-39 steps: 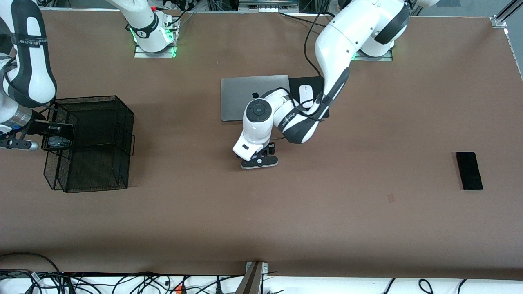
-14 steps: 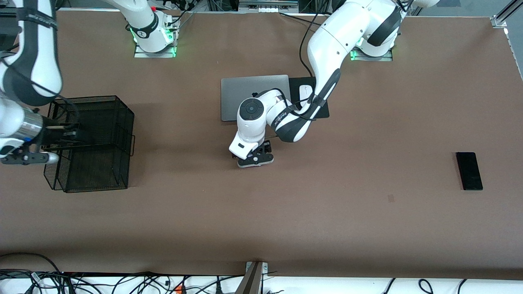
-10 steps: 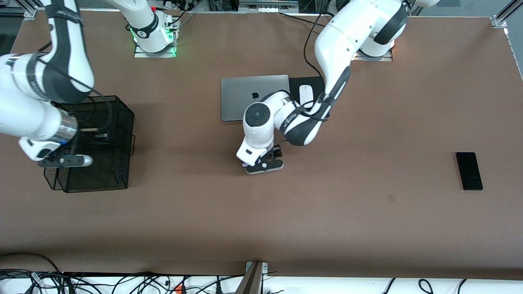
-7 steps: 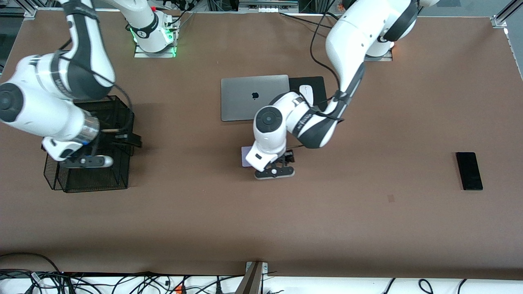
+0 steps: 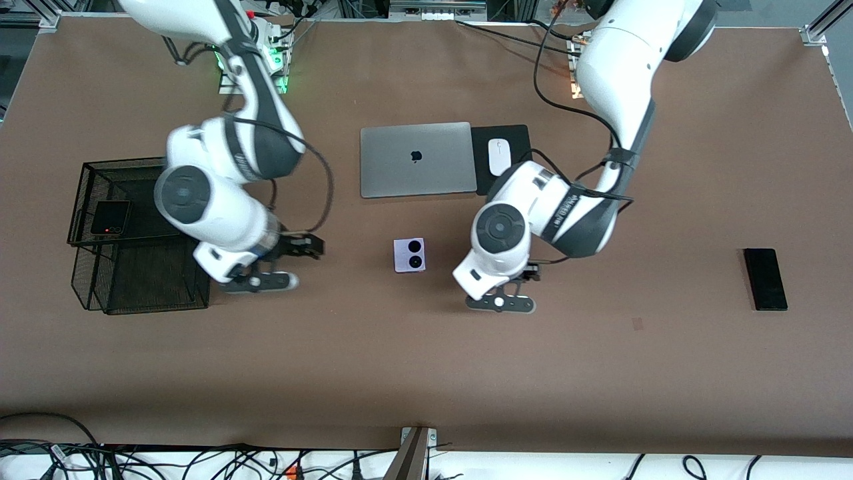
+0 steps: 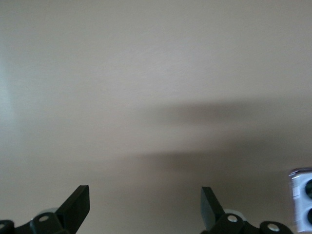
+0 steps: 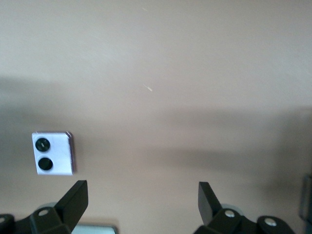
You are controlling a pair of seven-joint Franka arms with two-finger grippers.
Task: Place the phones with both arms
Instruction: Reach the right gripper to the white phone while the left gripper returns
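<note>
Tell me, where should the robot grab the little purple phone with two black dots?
The lilac phone lies flat on the table with nothing touching it. Probably best to come straight down from above and pinch its two opposite side edges, since it is small and square. Both the open right pincer and left pincer hover over bare table beside it.

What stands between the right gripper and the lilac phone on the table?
Nothing visible does. The right gripper, jaws open, is over bare table between the wire basket and the lilac phone, which lies flat and apart from the laptop.

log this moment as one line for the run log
left gripper: open, empty | right gripper: open, empty | lilac-white phone: on table between them | black folded phone: in mesh basket
</note>
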